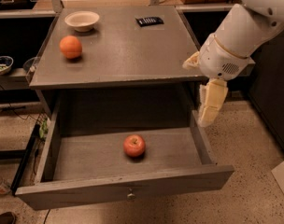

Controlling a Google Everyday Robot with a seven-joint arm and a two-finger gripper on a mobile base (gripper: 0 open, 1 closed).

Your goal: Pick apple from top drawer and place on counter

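Counting what shows: one apple point(134, 145), one orange fruit point(70, 46), one pale bowl point(81, 20) and one small black device point(149, 21), the last three resting on the counter point(132, 55). The apple sits alone on the floor of the open top drawer point(123, 188), near its middle. The single gripper point(210, 104) hangs at the cabinet's right edge above the drawer's right wall, up and right of the apple and well apart from it; the gripper is open.
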